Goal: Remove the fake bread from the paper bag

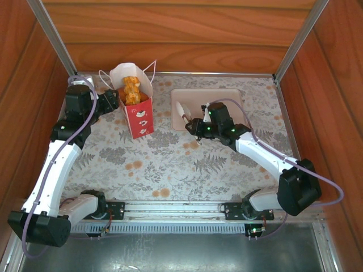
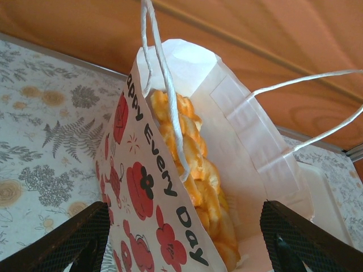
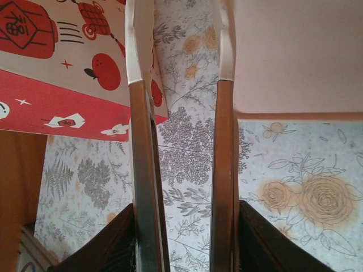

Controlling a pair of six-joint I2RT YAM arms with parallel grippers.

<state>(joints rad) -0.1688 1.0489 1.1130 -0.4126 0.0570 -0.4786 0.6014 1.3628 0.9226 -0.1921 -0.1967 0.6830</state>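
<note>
left claw wide open just left of bag; right claw clamps tongs.
bread sits in bag; floral table, pink tray, wooden walls around.

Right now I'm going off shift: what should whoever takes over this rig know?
Left gripper: jaws wide just left of the tall white paper bag with red band; empty.
Right gripper: holding long white-tipped tongs, tips apart, empty, beside the flat pale pink tray.
Golden-orange toy bread sits in the bag; none seen outside.
Left to do: lift every piece out.
</note>
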